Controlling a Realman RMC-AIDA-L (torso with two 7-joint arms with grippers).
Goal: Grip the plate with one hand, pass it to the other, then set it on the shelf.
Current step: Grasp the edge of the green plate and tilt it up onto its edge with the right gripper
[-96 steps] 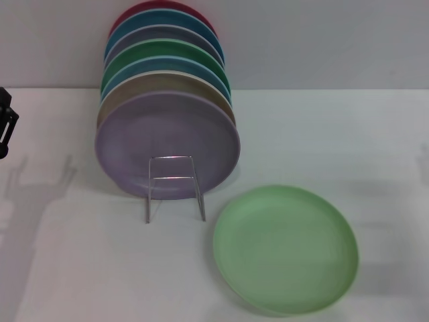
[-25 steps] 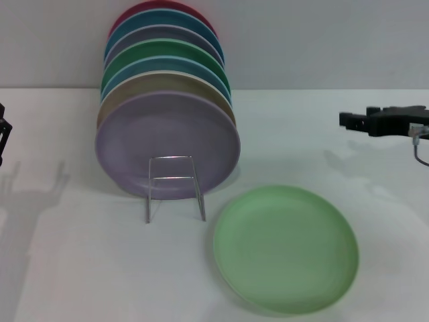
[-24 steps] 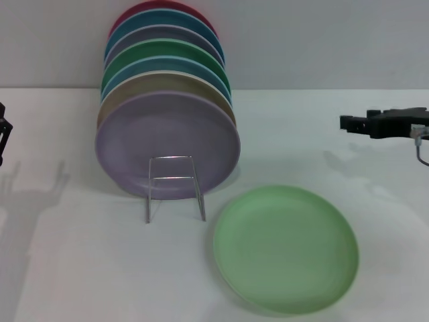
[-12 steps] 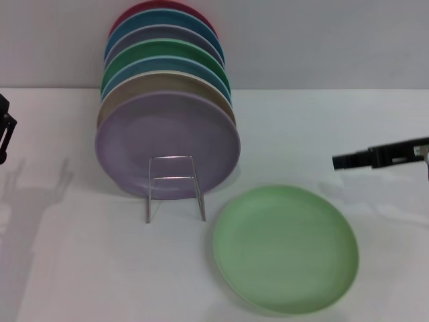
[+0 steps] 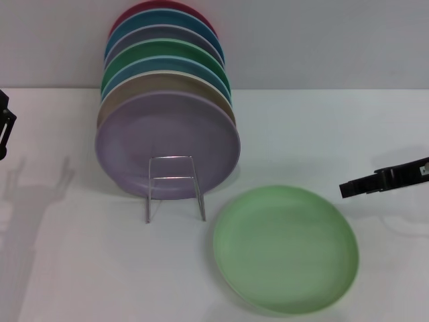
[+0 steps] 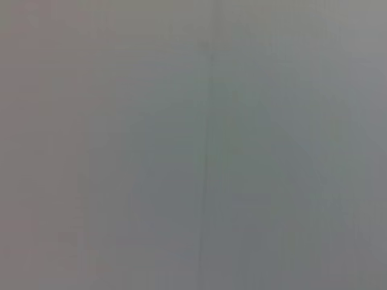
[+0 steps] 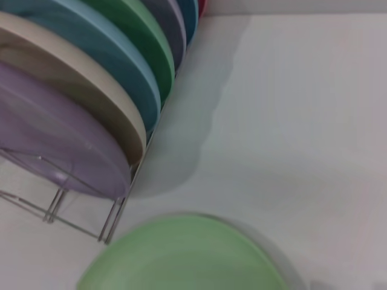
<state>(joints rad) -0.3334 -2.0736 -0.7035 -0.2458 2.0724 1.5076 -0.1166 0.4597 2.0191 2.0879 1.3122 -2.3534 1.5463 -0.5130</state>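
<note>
The plate (image 5: 286,249), matte pale-green w/ a low rim, lies flat on the white table (image 5: 80,268) just right of the shelf (image 5: 174,188), a thin silver wire rack holding a row of upright plates (lilac plate (image 5: 167,143) in front). Vs 0.5 s ago the right claw (image 5: 345,189) has dropped lower and pulled a bit right; it's down at table level near the plate's far-right rim, not touching, arm reaching in level from the right, can't tell if spread or pressed. Left claw (image 5: 5,124) sits at the table's left edge, wide open.
</note>
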